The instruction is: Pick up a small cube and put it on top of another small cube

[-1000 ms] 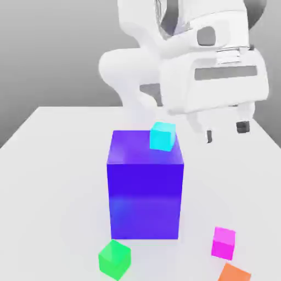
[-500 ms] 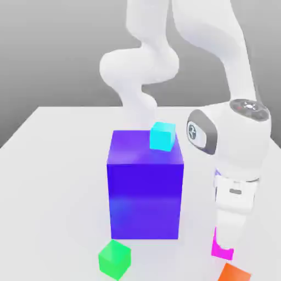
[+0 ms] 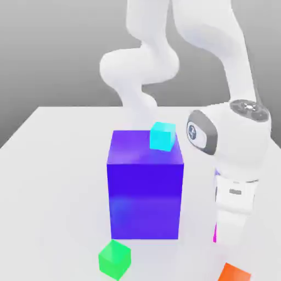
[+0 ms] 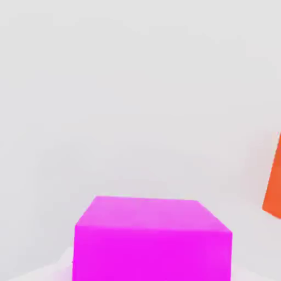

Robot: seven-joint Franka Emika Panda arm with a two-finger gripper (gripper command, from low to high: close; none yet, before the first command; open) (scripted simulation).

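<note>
Near the table's front edge, the end effector (image 3: 222, 241) has just dropped and clamped together on the small magenta cube (image 4: 152, 239), beside the orange cube (image 3: 235, 273). Grasp looks made; next, carry it to the green cube (image 3: 114, 259).

Bright, even, diffuse rendered light, faint soft shadows, no glare.

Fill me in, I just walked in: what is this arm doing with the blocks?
The white arm has its gripper down at the table, shut on the small pink cube, with an orange cube close beside it. The green cube, where the pink one should end up, sits alone in front of the big blue block, which carries a cyan cube on top.
</note>
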